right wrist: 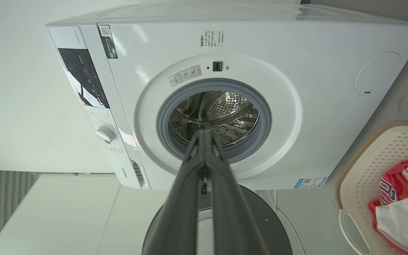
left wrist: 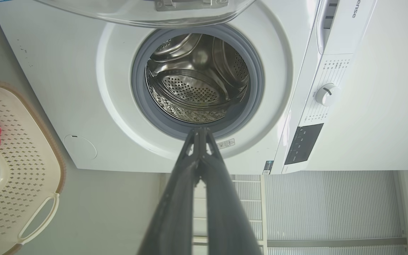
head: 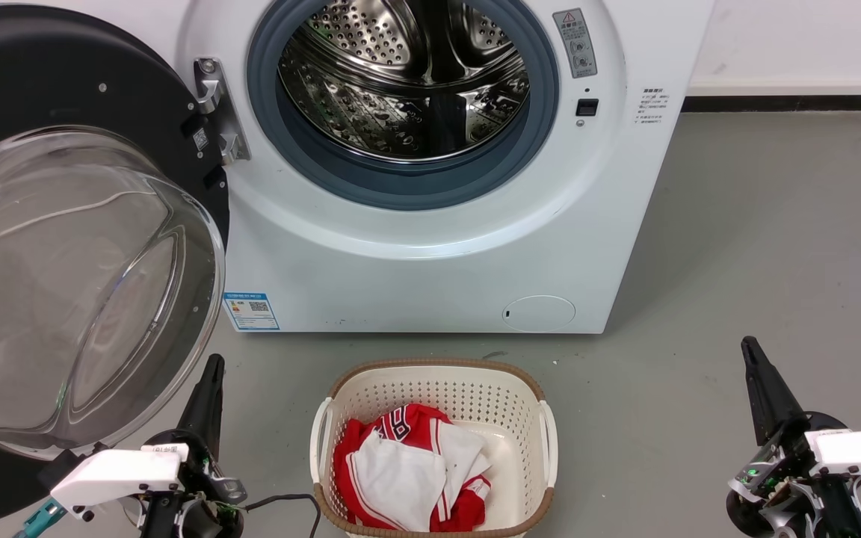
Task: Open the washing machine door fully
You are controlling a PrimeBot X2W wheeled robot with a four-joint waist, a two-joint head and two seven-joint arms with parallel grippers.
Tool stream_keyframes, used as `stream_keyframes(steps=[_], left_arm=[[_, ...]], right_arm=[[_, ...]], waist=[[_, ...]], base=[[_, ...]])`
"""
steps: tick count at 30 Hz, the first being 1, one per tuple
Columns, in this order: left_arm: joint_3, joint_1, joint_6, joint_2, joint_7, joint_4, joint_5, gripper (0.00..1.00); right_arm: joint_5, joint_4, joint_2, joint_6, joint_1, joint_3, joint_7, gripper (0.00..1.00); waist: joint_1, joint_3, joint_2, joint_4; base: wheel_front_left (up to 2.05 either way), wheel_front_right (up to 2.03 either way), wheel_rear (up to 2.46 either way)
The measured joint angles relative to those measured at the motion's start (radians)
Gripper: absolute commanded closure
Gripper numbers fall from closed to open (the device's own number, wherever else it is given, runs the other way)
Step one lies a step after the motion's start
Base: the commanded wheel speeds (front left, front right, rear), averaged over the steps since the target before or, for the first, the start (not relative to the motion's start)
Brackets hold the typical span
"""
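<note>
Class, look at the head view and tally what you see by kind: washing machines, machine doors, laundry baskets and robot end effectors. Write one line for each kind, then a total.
Washing machine: 1
Washing machine door: 1
Laundry basket: 1
End effectors: 2, the left end effector and the right end effector
Total: 5

- "ense": the end of a brand name, printed on the drawer front [left wrist: 352, 14] of the washing machine [left wrist: 66, 88].
- Red warning triangle: borne by the grey sticker [head: 574, 42] on the machine's front.
- QR code: printed on the blue label [head: 251, 310]; the small print cannot be read.
</note>
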Motion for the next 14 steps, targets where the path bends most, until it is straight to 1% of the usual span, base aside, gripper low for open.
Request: stream_keyframes(steps=[14], left_arm=[[0.001,-0.001,0.000,0.000,0.002,0.001,-0.008,1.00]], right_arm=[[0.006,0.001,0.003,0.000,0.000,-0.005,0.002,1.00]], waist=[[0.0000,0.000,0.0000,0.000]], base=[[0.00,0.00,0.00]])
